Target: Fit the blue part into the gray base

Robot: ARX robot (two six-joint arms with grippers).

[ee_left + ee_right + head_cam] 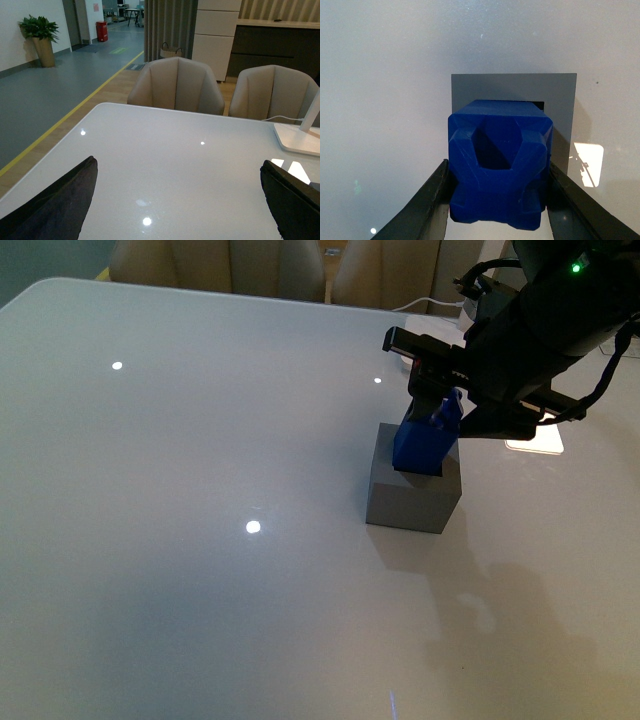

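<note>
My right hand [441,412] is clamped on the blue part [420,448], a glossy deep-blue block with chamfered faces and a hollow in its upper end. It sits tilted at the square hole in the top of the gray base [410,498], a matte cube on the white bench [200,540]. I cannot tell how deep it sits. My left hand [177,200] is spread wide, holding nothing.
</note>
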